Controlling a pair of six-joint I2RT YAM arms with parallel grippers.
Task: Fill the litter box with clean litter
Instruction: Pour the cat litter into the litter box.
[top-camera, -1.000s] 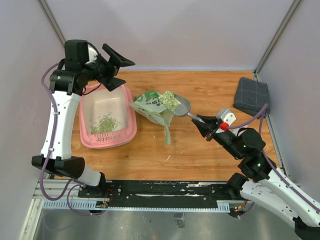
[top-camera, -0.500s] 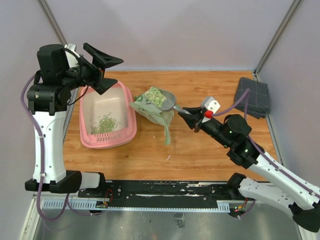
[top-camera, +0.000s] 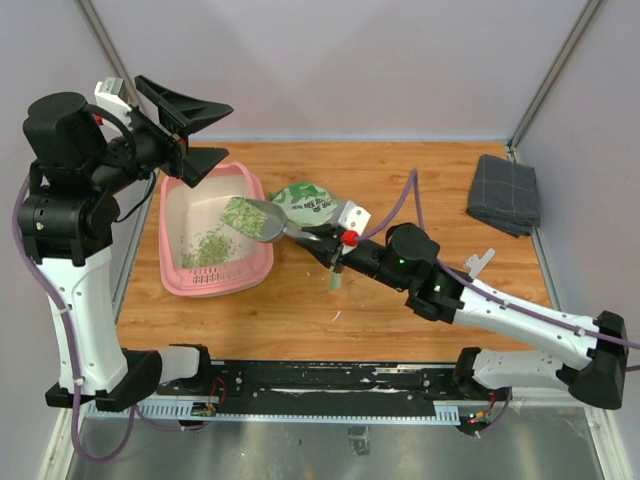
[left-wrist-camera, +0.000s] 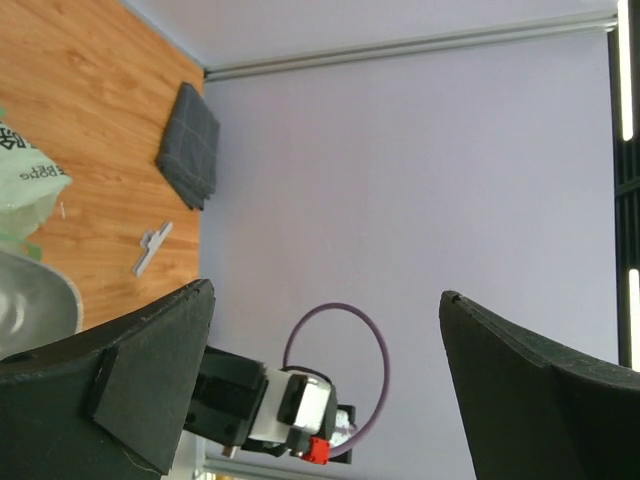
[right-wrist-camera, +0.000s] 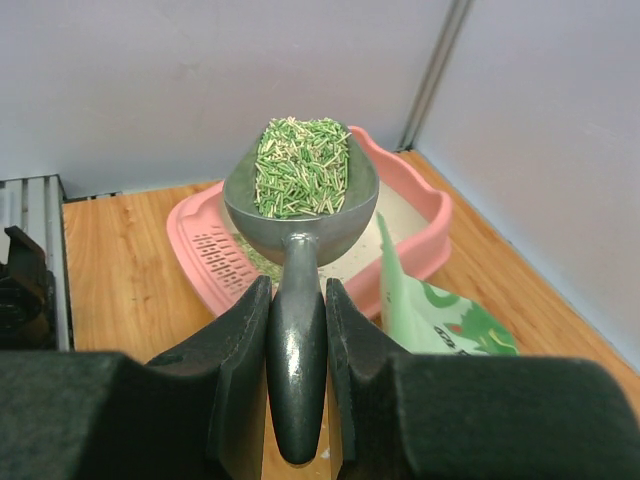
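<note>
Your right gripper (right-wrist-camera: 297, 322), clamped on the metal scoop (right-wrist-camera: 296, 262) of clean litter (right-wrist-camera: 300, 165), has apparently reached the litter box (top-camera: 216, 284)'s right rim: tip next. Left gripper (top-camera: 214, 131) gapes empty.

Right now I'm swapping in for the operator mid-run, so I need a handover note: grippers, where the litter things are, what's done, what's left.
Grippers: the left gripper is open and empty, raised over the far-left end of the litter box. The right gripper is shut on the metal scoop.
Things: the scoop is level and heaped with clean litter, at the box's right side. The bag lies just right of the box.
Done: a thin patch of granules is in the box.
Left: tip this scoopful in; more scoops are probably needed.
</note>
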